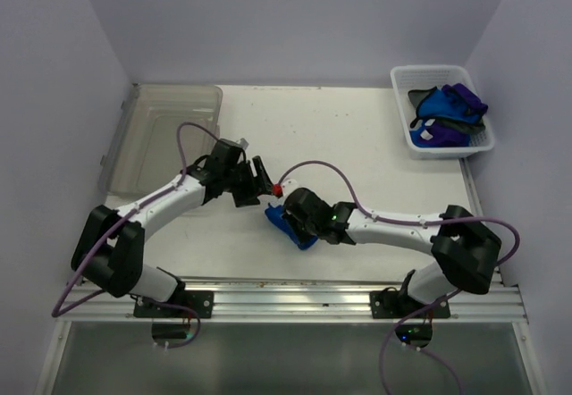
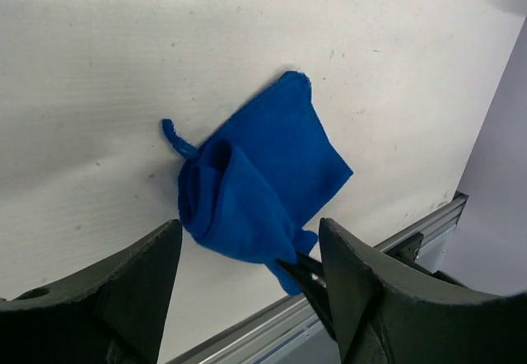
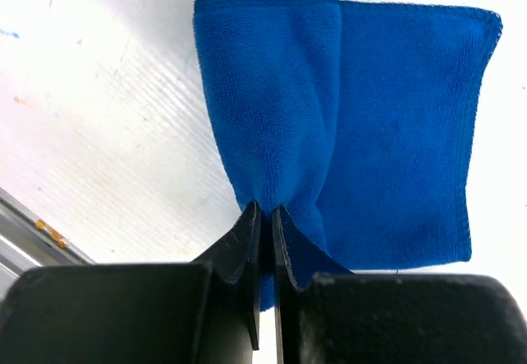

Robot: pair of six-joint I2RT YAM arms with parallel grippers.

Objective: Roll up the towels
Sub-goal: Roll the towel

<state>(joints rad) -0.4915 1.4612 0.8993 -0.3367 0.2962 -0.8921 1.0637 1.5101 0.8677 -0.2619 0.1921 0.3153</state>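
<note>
Half-rolled blue towel laid on white table, centre, close to near edge. Roll's end pinched between nearly closed jaws of right gripper. Above it, left gripper held spread wide, nothing gripped. Risk judged: roll slackened or undone if pinched end is tugged while loose flap is unsupported. More towels heaped in basket, far right.

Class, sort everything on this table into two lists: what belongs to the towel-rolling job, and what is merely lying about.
Job in hand:
partly rolled blue towel
right fingers, pinching its end
spare blue and purple towels in the basket

Lying about:
white basket
clear tub
</note>
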